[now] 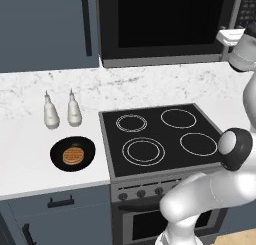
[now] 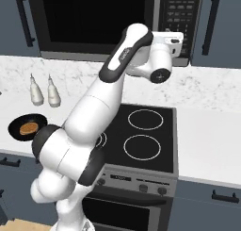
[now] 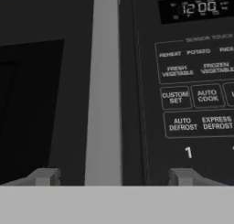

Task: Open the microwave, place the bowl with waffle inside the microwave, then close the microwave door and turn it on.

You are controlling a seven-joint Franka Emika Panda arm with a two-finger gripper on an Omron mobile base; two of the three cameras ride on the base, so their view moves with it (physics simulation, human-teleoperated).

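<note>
My gripper point(image 3: 112, 176) is spread wide, straddling the microwave door point(image 3: 50, 90) handle point(image 3: 104, 86); the button panel point(image 3: 196, 81) reads "12:00", "AUTO DEFROST", "EXPRESS DEFROST".

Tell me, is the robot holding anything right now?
No, nothing yet. The end effector is open, its fingertips on either side of the grey handle of the microwave door, not squeezing it.

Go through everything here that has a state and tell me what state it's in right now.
microwave door: closed, with a grey vertical handle.
gripper: open, fingertips either side of that handle.
bowl: upright on the counter, left of the stovetop.
waffle: flat in the bowl.
microwave display: lit.
</note>
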